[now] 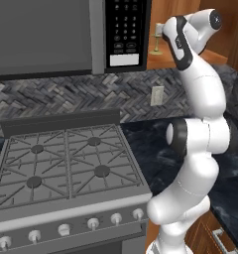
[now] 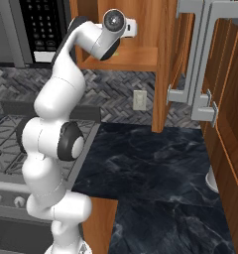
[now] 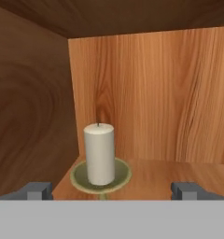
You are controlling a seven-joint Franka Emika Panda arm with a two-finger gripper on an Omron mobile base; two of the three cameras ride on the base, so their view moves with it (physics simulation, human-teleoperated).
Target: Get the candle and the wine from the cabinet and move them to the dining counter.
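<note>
The candle (image 3: pixel 99 154) is a short cream-white cylinder on a yellowish round holder. It stands upright in the back left corner of the cabinet (image 3: pixel 151 93), on its wooden shelf. My gripper (image 3: pixel 112 191) is open, its fingertips (image 3: pixel 37 190) wide apart in front of the candle, which sits just left of centre between them and a little beyond. In the left base view the candle (image 1: pixel 155 37) peeks out beside my raised hand inside the cabinet (image 1: pixel 165 10). In the right base view my hand reaches into the cabinet (image 2: pixel 136 57). The wine and the dining counter are out of view.
The cabinet door (image 2: pixel 190 59) stands swung open to the right, with silver bar handles. Below are a black marbled worktop (image 2: pixel 155 163), a grey gas stove (image 1: pixel 66 163) and a microwave (image 1: pixel 46 34) left of the cabinet. A wall outlet (image 2: pixel 138 100) sits on the backsplash.
</note>
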